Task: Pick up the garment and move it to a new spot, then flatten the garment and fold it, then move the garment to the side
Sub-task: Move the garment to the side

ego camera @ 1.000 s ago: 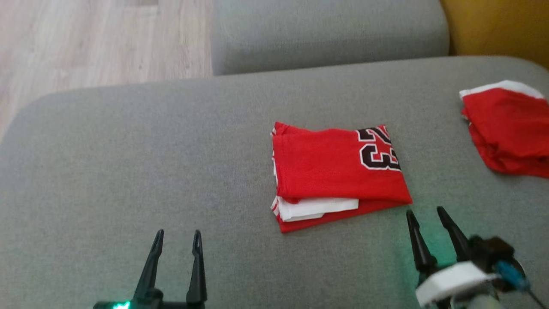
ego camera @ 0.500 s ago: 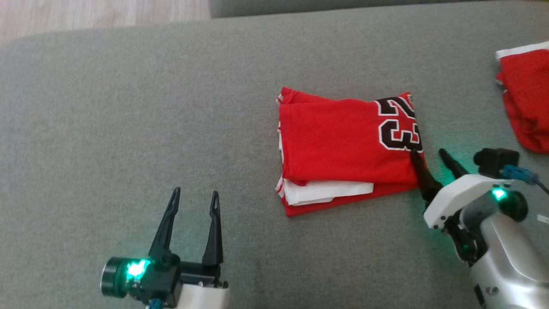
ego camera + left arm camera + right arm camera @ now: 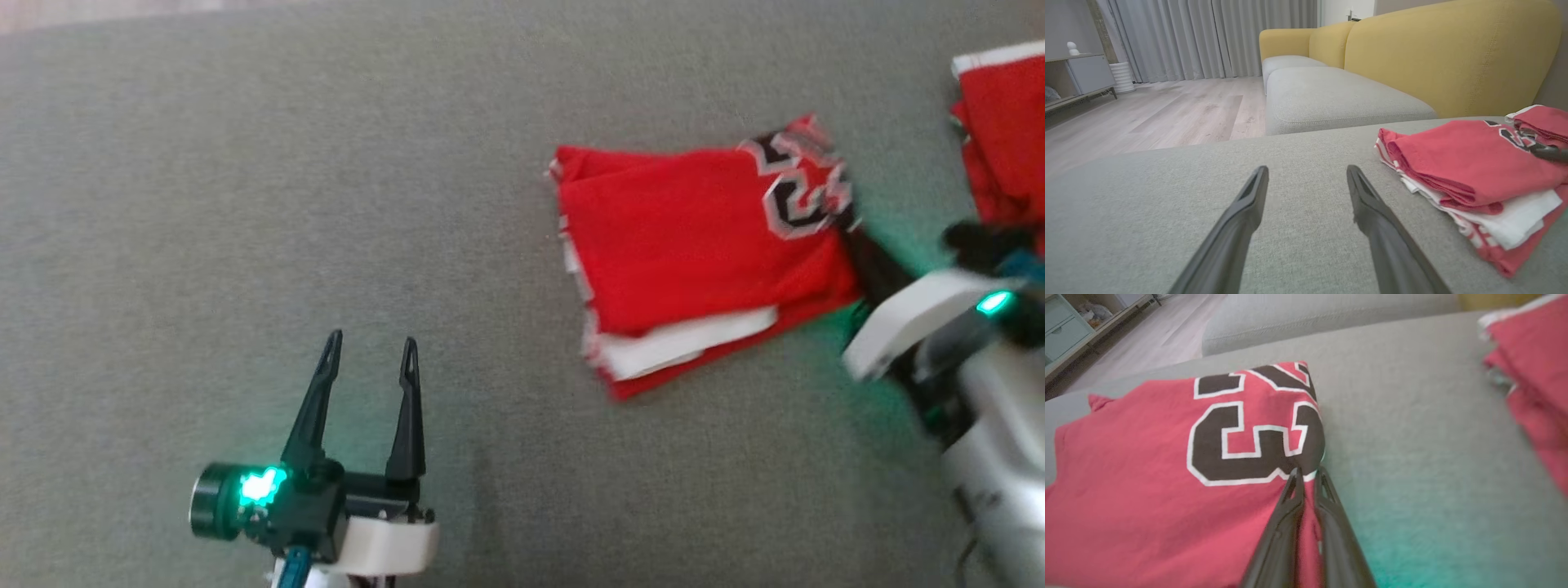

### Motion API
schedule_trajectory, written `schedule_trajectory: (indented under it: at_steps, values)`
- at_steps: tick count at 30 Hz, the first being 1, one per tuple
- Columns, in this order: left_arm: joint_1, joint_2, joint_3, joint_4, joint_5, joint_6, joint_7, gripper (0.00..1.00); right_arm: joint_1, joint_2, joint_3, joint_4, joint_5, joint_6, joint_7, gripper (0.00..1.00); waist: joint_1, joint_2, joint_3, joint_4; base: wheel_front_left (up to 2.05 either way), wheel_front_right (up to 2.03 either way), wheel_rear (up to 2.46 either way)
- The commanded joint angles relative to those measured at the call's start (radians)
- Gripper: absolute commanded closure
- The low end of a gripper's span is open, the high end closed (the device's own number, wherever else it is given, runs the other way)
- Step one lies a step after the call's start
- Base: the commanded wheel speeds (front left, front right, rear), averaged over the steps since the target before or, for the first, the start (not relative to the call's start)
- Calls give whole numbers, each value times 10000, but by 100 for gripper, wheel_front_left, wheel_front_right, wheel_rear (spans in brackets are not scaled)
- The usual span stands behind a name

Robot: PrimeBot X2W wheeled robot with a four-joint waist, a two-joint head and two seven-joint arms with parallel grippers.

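Observation:
The garment (image 3: 694, 237) is a folded red jersey with a black number and white layers at its near edge, lying on the grey sofa seat (image 3: 245, 204). My right gripper (image 3: 849, 224) is shut on its right edge beside the number, and that corner looks slightly raised. In the right wrist view the two fingers of the right gripper (image 3: 1308, 471) pinch the cloth of the garment (image 3: 1126, 457). My left gripper (image 3: 369, 347) stands open over bare cushion, well left of the garment. The left wrist view shows the left gripper (image 3: 1306, 171) holding nothing, with the garment (image 3: 1466, 163) at its right.
A second red folded cloth (image 3: 1004, 122) lies at the far right of the seat, close to my right arm. Beyond the seat are another grey cushion (image 3: 1331, 94), a yellow backrest (image 3: 1453, 53) and a wooden floor (image 3: 1167, 114).
The head camera has tilted down. My right gripper reached the garment's right edge and shut on it; the garment has turned and shifted right. The left gripper stayed open.

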Motion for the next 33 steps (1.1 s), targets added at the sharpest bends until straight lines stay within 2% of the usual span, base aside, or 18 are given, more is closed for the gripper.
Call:
schedule_trajectory:
  at_steps: [1, 7, 13, 18, 23, 24, 25, 29, 33]
  values:
    - [-327, -57, 255, -318, 115, 7, -51, 0, -407, -385, -41, -400, -94, -9, -158, 100, -1, 0, 276, -229, 0, 0, 0]
    - [-676, -55, 240, -333, 279, -63, -51, 0, -927, -1536, -587, -1248, -513, -9, 29, 100, -1, 0, 1050, -770, 0, 0, 0]
    - [-1133, 22, 261, -380, 440, -113, -51, 0, -928, -2503, -1776, -2296, -1014, -9, 453, 100, -1, 0, 1782, -1282, 0, 0, 0]
    - [-1553, 143, 261, -428, 542, -137, -51, 0, -860, -2900, -3126, -3052, -1470, -9, 779, 100, -1, 0, 2396, -1638, 0, 0, 0]
    - [-1978, 267, 225, -419, 611, -151, -51, 0, -897, -2983, -4212, -3639, -1980, -9, 1145, 100, -1, 0, 2879, -1877, 0, 0, 0]
    - [-2050, 286, 215, -406, 614, -151, -51, 0, -915, -2957, -4375, -3739, -2123, -9, 1187, 61, -1, 0, 2933, -1911, 0, 0, 0]
    - [-2118, 297, 197, -390, 610, -159, -51, 0, -942, -2935, -4542, -3826, -2319, -9, 1176, 0, -1, 0, 2960, -1926, 0, 0, 0]
    - [-2323, 322, 148, -443, 605, -110, -51, 0, -1011, -2531, -5001, -4068, -3227, -9, 959, 0, -1, 0, 2881, -1930, 0, 0, 0]
    - [-2290, 262, 135, -542, 394, -48, -51, 0, -838, -1777, -4832, -4295, -3899, -9, 447, 0, -1, 0, 2471, -1808, 0, 0, 0]
